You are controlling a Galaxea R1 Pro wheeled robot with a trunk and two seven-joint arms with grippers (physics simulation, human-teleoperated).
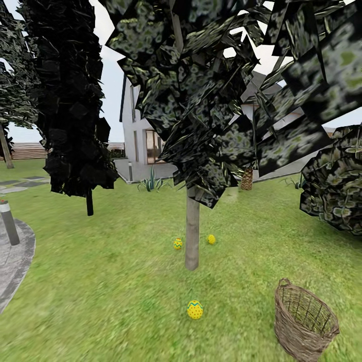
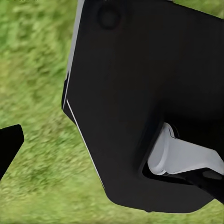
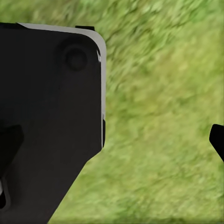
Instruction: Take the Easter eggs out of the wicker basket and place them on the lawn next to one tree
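Head view: take the pale-trunked tree (image 1: 192, 231) as your landmark. Three Easter eggs lie on the lawn (image 1: 100, 281) around it: one egg (image 1: 178, 244) just beside the trunk on the side of the black tree (image 1: 75, 100), a second egg (image 1: 211, 239) just beside it on the opposite side, and a third egg (image 1: 195, 309) nearer you, a bit off the base. The wicker basket (image 1: 304, 322) stands well apart from the tree, toward the dark bush (image 1: 334, 186); what you can see of its inside looks empty, though its bottom is hidden. I'd judge the placing done.

Risks: the near egg sits furthest out, so it may not count as next to the tree. Driving forward could knock it away or tip the basket.

Room: open grass between you and the tree; the paved patio (image 1: 15, 261) with a bollard (image 1: 9, 221) edges the lawn past the black tree.

Left wrist view: dark robot body over grass. One dark fingertip; nothing seen held; opening can't tell.

Right wrist view: same, with dark tips at either edge, spread wide over bare grass.
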